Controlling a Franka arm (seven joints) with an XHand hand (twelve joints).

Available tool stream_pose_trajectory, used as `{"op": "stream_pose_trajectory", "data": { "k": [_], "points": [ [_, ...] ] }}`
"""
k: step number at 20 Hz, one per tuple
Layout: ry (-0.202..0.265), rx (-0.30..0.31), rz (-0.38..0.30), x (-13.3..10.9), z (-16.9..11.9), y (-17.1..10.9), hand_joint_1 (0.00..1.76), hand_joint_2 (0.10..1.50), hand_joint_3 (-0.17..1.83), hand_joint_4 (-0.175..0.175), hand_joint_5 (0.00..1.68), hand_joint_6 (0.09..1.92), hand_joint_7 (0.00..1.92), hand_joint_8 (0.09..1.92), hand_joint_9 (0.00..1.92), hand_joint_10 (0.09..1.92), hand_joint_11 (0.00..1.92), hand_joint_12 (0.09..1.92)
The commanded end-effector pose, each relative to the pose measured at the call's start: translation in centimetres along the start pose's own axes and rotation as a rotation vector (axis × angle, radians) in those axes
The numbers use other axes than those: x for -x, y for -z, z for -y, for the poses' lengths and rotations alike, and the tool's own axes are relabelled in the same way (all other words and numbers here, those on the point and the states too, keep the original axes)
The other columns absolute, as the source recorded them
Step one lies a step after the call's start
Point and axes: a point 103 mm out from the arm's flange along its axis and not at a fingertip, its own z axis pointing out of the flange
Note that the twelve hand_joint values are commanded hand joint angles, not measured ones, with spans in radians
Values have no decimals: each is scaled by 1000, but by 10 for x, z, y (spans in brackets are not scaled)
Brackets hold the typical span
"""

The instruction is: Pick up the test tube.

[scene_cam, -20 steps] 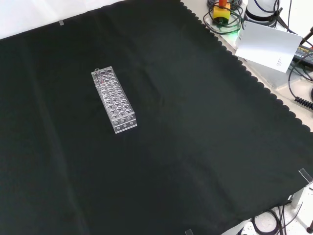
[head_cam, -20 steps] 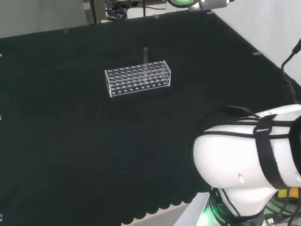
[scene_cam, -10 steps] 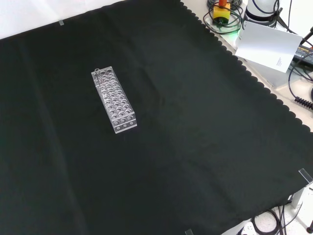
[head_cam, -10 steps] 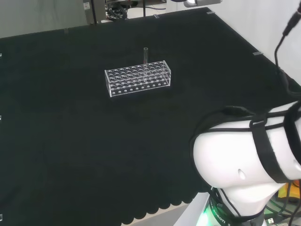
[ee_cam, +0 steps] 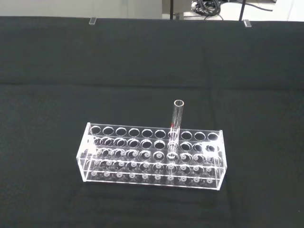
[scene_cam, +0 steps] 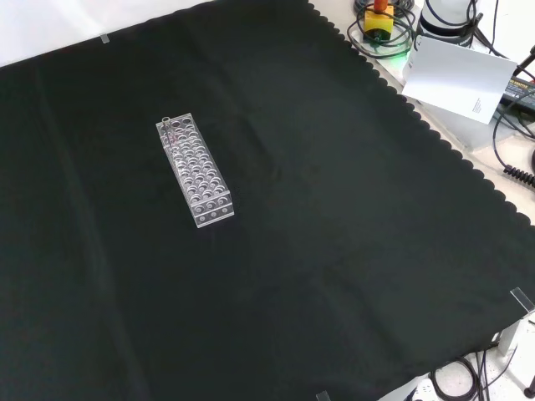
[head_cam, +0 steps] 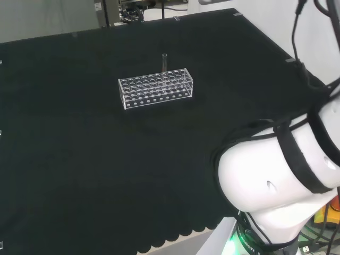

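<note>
- Hand state: cannot tell from these views whether it is wide, narrow or holding anything.
- Tube stands upright in the rack, clear and apparently empty, with its open rim well above the rack's top plate (seen closest in the wrist view).
- Seen from the head view, the tube sits in the rack's far row, right of the middle of its length.
- From the front view, the tube is at the rack's upper left, near the far end.
- Rack is a clear block with rows of round holes; every other hole looks empty.
- It lies flat on the cloth, with its long side running left to right in the head view and top to bottom, slightly slanted, in the front view.
- Cloth is black, with a scalloped edge along the near side in the head view.
- Arm link stands at the head view's lower right, white, wrapped with black straps and cables, well apart from the rack.
- Off the cloth at the front view's upper right lie a white card and a yellow box with a red top, ringed by cables.
</note>
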Motion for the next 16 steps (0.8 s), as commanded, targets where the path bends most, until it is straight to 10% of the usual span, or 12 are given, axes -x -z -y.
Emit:
{"op": "stream_pose_trajectory", "data": {
  "k": [1, 7, 16],
  "points": [
    [2, -21, -16, 12, -45, -10, 665, 851, 267, -64, 53, 87, 0, 555, 0, 753, 0, 1300],
    [-8, -95, 0, 14, -81, -32, 739, 785, 366, -59, 137, 87, 0, 730, 0, 887, 0, 1399],
    [-24, -258, 21, 13, -125, -65, 756, 756, 427, 88, 170, 87, 0, 626, 0, 870, 0, 1359]
  ]
}}
